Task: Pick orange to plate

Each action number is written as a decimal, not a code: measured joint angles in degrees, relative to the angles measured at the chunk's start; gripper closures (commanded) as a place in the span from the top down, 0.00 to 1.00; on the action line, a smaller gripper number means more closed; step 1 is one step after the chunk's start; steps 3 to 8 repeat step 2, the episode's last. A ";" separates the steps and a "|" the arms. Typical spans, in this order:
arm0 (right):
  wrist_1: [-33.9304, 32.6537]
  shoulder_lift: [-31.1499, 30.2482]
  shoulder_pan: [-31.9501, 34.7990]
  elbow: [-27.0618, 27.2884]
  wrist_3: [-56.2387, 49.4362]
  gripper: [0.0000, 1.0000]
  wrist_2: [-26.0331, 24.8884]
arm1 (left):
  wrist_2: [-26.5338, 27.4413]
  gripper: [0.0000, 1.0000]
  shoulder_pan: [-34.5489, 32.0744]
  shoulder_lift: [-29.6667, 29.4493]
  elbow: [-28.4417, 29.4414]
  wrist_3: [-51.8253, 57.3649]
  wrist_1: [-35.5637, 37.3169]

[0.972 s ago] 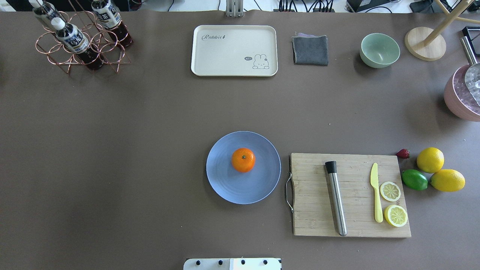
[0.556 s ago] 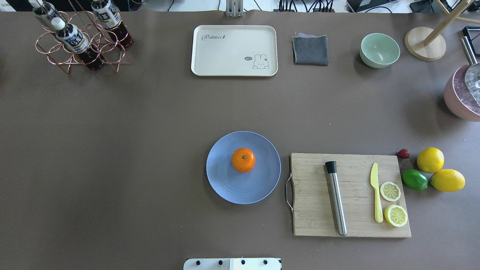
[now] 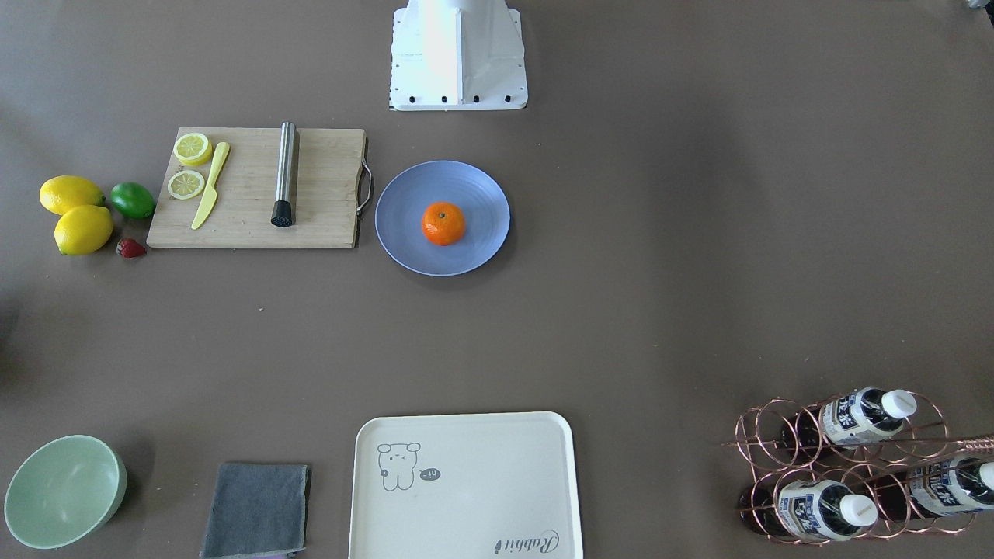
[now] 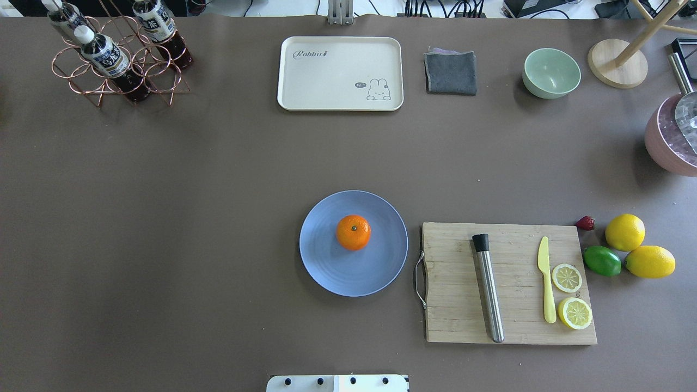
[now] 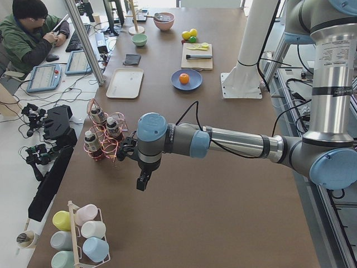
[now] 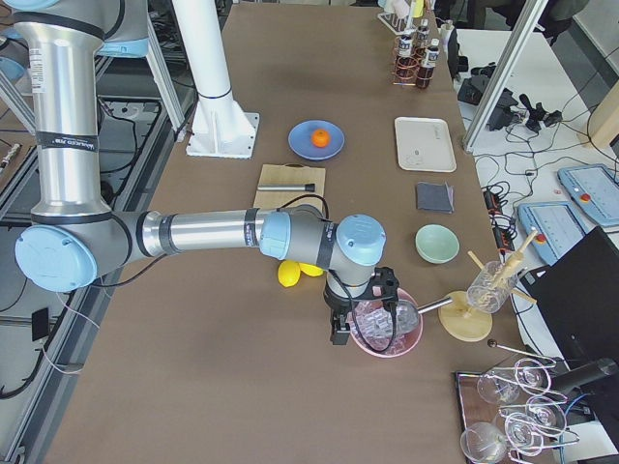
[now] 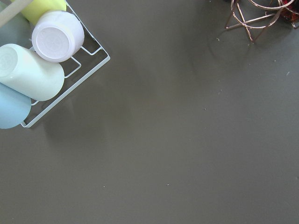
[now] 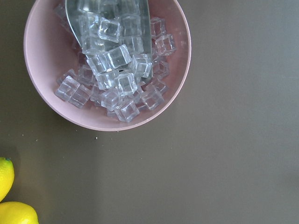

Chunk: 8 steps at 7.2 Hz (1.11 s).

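Observation:
The orange [image 4: 353, 232] rests stem-up near the middle of the pale blue plate [image 4: 337, 277], with nothing touching it; it shows the same way in the front-facing view as the orange [image 3: 443, 223] on the plate [image 3: 404, 225]. Neither gripper appears in the overhead or front views. My left gripper [image 5: 143, 181] hangs over the table's far left end, near the bottle rack. My right gripper [image 6: 338, 333] hovers beside the pink ice bowl at the right end. Both are far from the plate, and both are open.
A wooden cutting board [image 4: 463, 326] with a steel muddler [image 4: 488, 291], yellow knife [image 4: 546, 283] and lemon slices lies right of the plate. Two lemons [image 4: 624, 232], a lime [image 4: 602, 261], a pink ice bowl [image 8: 42, 93], cream tray [image 4: 340, 73], grey cloth, green bowl [image 4: 551, 72] and a bottle rack [image 4: 117, 60] ring the table.

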 measured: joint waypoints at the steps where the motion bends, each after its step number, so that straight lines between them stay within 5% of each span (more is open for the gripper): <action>1: 0.52 0.01 0.02 -0.26 0.05 1.00 0.01 | -0.01 0.98 -0.01 0.02 -0.01 -0.01 -0.01; 8: 0.83 0.02 0.04 -0.28 0.07 1.00 -0.03 | 0.01 0.98 -0.01 0.03 0.04 0.03 -0.01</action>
